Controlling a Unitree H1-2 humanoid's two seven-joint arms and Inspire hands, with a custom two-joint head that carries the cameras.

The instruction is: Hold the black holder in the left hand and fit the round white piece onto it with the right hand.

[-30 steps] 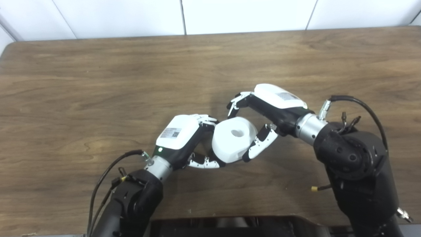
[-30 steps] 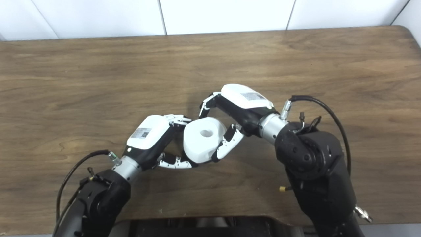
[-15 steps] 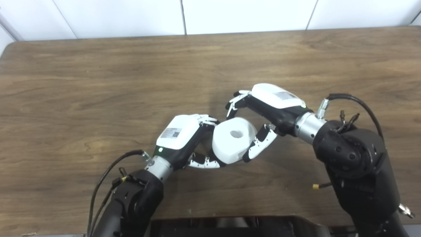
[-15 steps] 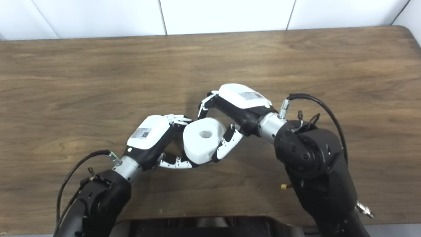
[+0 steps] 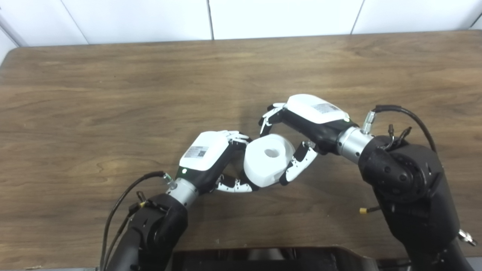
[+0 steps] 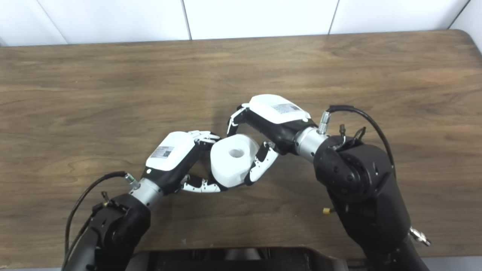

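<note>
The round white piece, a thick disc with a hole in its middle, hangs just above the wooden table between both hands. My right hand is shut on it, fingers over its far rim and thumb on its near right side. My left hand is curled against the piece's left side, thumb running under it. Only a dark sliver shows between the left palm and the piece, so the black holder is almost wholly hidden there.
Bare brown tabletop stretches all around the hands. A white wall borders the table's far edge. My dark torso fills the bottom edge, and cables loop off both forearms.
My right forearm and elbow have drifted slightly left and up. The white piece and my left hand have stayed almost where they were.
</note>
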